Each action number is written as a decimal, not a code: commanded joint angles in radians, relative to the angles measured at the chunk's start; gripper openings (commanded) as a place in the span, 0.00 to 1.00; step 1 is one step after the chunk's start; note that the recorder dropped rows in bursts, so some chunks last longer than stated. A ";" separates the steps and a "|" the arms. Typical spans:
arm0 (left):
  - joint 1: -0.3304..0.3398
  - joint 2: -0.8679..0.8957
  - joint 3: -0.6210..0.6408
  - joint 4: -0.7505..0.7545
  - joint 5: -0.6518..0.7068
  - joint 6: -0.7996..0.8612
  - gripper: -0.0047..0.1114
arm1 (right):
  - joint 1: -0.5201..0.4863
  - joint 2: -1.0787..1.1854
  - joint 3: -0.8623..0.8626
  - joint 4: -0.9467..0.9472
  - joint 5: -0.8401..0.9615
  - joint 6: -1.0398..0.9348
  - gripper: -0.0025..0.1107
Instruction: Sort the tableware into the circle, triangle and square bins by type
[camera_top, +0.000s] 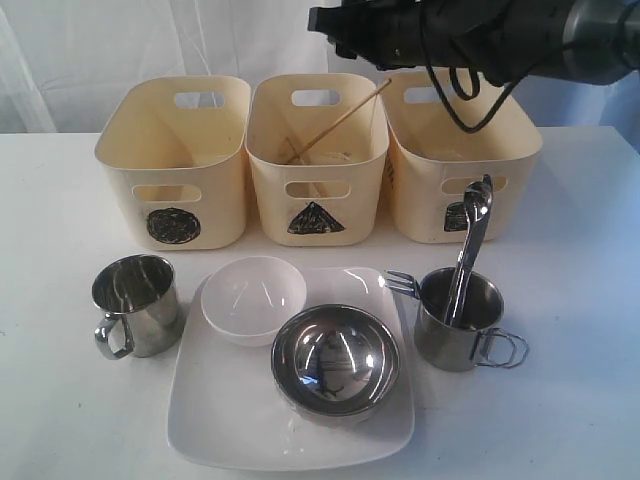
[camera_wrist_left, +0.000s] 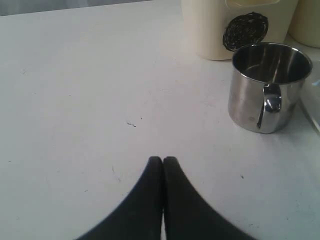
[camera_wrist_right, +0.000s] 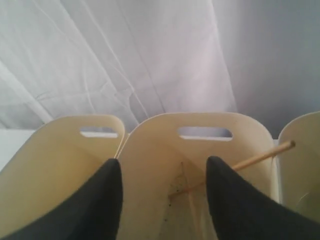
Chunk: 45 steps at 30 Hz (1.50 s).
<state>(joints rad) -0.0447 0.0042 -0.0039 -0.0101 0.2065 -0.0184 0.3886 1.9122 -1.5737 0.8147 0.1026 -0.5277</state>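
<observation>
Three cream bins stand in a row: circle (camera_top: 175, 165), triangle (camera_top: 318, 165) and square (camera_top: 460, 165). Wooden chopsticks (camera_top: 340, 125) lean inside the triangle bin. My right gripper (camera_wrist_right: 164, 161) hangs open and empty above the triangle bin (camera_wrist_right: 165, 135), with a chopstick (camera_wrist_right: 260, 156) resting below it. My left gripper (camera_wrist_left: 163, 160) is shut on nothing, low over the table near a steel mug (camera_wrist_left: 267, 87). On the square white plate (camera_top: 230, 420) sit a small white bowl (camera_top: 254, 298) and a steel bowl (camera_top: 335, 360). A second steel mug (camera_top: 460, 320) holds metal cutlery (camera_top: 470, 250).
The right arm (camera_top: 440, 35) reaches in from the top right, above the bins. A fork (camera_top: 400, 283) lies by the plate's corner beside the right mug. A white curtain hangs behind the bins. Bare white table (camera_wrist_left: 90, 100) spreads around my left gripper.
</observation>
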 joint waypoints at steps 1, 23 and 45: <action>0.002 -0.004 0.004 -0.004 -0.004 -0.004 0.04 | -0.016 -0.072 -0.007 -0.092 0.180 -0.026 0.29; 0.002 -0.004 0.004 -0.004 -0.004 -0.004 0.04 | -0.110 -0.412 -0.007 -0.609 0.658 0.444 0.02; 0.002 -0.004 0.004 -0.004 -0.004 -0.004 0.04 | -0.151 -0.898 0.626 -0.777 0.651 0.600 0.02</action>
<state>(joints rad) -0.0447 0.0042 -0.0039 -0.0101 0.2065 -0.0184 0.2436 1.0779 -1.0172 0.0284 0.7712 0.0836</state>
